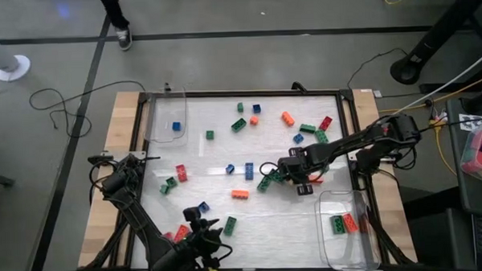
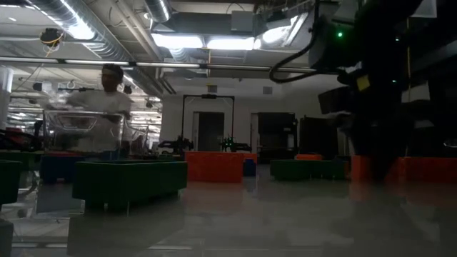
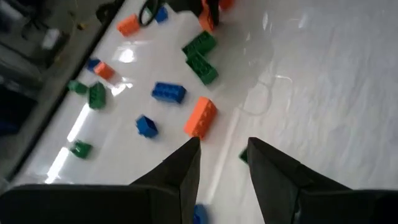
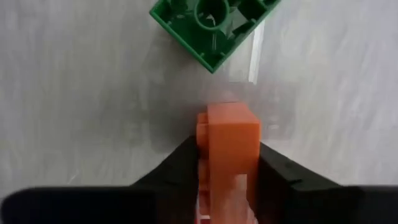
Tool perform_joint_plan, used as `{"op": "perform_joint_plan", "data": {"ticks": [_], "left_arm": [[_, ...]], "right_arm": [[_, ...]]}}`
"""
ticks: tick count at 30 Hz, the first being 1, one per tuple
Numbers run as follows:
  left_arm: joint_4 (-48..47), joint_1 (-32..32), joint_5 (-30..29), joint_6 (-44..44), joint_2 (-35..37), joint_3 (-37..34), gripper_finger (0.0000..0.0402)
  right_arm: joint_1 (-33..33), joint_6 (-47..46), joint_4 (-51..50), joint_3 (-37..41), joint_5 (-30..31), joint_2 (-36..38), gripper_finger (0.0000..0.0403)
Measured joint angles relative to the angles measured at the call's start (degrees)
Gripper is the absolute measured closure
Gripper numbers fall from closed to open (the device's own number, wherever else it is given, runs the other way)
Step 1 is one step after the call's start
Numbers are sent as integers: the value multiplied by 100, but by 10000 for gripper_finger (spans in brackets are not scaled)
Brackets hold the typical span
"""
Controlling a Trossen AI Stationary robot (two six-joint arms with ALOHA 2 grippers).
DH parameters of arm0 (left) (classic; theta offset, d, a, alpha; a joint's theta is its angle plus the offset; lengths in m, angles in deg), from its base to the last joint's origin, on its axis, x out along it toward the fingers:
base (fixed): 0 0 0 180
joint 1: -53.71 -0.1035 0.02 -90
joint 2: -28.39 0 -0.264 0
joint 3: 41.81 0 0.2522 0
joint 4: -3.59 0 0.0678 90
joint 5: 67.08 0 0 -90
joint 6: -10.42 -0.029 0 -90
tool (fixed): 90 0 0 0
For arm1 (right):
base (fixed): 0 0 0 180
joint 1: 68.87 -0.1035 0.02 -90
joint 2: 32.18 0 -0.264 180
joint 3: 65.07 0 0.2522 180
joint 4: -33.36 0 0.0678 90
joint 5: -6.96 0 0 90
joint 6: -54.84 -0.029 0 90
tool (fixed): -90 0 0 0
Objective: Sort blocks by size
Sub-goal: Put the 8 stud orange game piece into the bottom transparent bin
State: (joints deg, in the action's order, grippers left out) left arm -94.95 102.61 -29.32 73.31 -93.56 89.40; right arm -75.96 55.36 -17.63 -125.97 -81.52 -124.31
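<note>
While most blocks [image 1: 247, 171] lie loose beyond both grippers, sorting judged barely begun: two long ones dropped in the clear bin [image 1: 347, 246] beside the right arm, one small blue in the far bin [image 1: 166, 115]. Right gripper [image 4: 227, 165] clamped on an orange block [image 4: 227, 146], green block [image 4: 211, 26] just ahead. Left gripper [image 3: 222, 163] half-parted, empty, waiting near own table corner.
</note>
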Motion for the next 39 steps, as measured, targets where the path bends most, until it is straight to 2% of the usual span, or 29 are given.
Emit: {"op": "perform_joint_plan", "data": {"ticks": [1, 5, 9, 15, 21, 27, 34, 39], "left_arm": [[45, -6, 16, 34, 0, 0, 279], [67, -32, 37, 225, 0, -21, 279], [182, -123, 42, 273, 0, -265, 279], [690, -395, 326, 274, 0, -784, 279], [1433, -801, 1218, 274, -3, -1120, 279], [2230, -1131, 2260, 276, -2, -1202, 279], [2556, -1288, 2357, 274, -2, -1207, 279], [2542, -1298, 2357, 28, -2, -1207, 279]], "right_arm": [[-4, 3, -63, -54, -3, -2, 312], [-1, -5, -452, -455, -120, 6, 313], [-48, -34, -1074, -1058, -526, 71, 313], [-598, -474, -2205, -2268, -673, 73, 307], [-1712, -1507, -3076, -3282, -684, 77, 311], [-3103, -3007, -3074, -3549, -604, 80, 301], [-4722, -5090, -3350, -3531, -76, 79, 308], [-5508, -5737, -3321, -3530, 429, 61, 289]]}}
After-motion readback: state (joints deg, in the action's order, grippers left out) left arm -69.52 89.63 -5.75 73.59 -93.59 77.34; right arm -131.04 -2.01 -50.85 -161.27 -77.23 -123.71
